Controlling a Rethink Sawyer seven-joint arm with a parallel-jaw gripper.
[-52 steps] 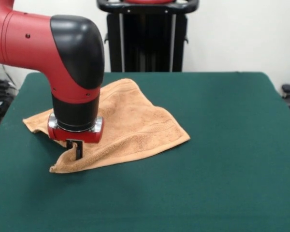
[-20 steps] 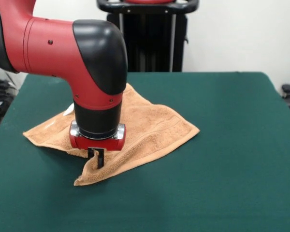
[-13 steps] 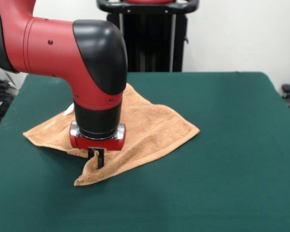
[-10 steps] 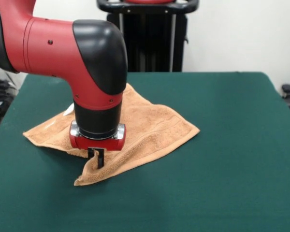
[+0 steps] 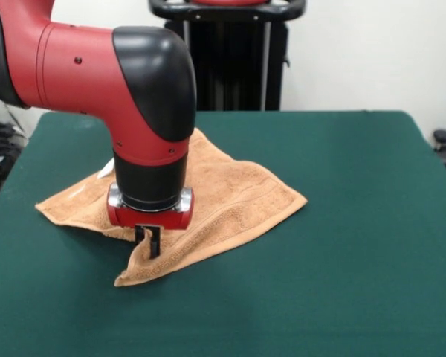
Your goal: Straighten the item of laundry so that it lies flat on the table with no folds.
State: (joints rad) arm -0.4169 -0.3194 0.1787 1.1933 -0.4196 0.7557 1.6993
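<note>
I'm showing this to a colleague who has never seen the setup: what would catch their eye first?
The big red and black arm fills the upper left of the front view, reaching down over the table. Beneath it an orange-tan towel lies rumpled on the green table, left of centre, with a fold near its front corner. The gripper is shut on the towel there.

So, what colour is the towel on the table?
Orange-tan, plain terry; the towel shows best in the front view.

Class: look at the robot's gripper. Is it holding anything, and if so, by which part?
The gripper is shut on the orange-tan towel, pinching a raised fold close to the corner nearest the camera; the rest lies on the green table.
</note>
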